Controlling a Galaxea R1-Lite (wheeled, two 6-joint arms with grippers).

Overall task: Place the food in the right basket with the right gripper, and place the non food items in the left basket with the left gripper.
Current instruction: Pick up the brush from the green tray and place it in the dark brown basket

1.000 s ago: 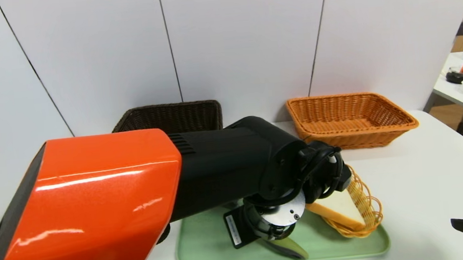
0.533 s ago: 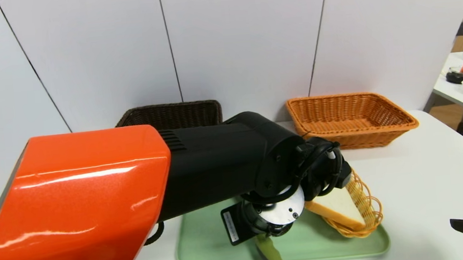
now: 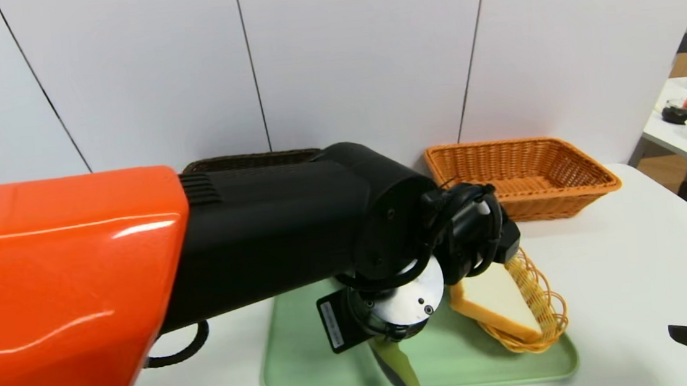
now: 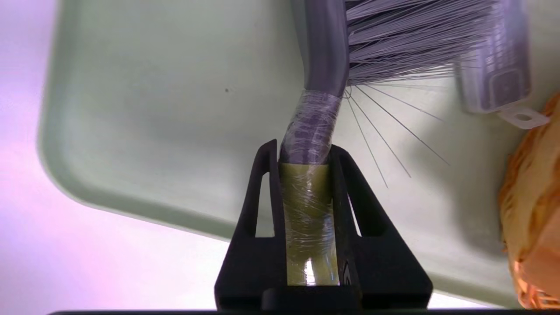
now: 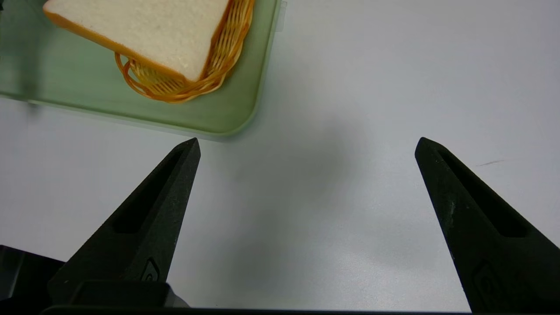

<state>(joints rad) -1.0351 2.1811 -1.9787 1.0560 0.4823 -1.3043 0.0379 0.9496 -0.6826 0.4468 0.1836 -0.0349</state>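
Jaws on the left gripper (image 4: 306, 151) are clamped tight on the olive-green handle of the brush (image 4: 326, 74), one on each side of it, with the grey bristle head sticking out past their tips. Compared with a second ago, the arm has come up and the handle now hangs below the wrist instead of lying flat on the green tray (image 3: 310, 376), so it looks to me like the brush is lifted clear and the pick is done. That means the next bit is probably carrying it back to the left basket (image 3: 250, 160), the dark brown one, which is mostly hidden behind the arm right now, so I can't tell what's in it. Just beyond the bristles, past the jaw tips, the slim grey case (image 4: 496, 65) is lying on the tray, so that one's not sorted yet. The bread slice (image 3: 496, 301) sits off to the side of the jaws, propped in the small yellow wicker dish (image 3: 540, 306) on the tray. The right basket (image 3: 522, 177), the orange one, is at the back of the counter (image 3: 630, 267) and looks empty from here. The right gripper (image 5: 306, 144) is parked over bare counter with its jaws spread wide and nothing between them, the tray corner and bread well out ahead of its tips.
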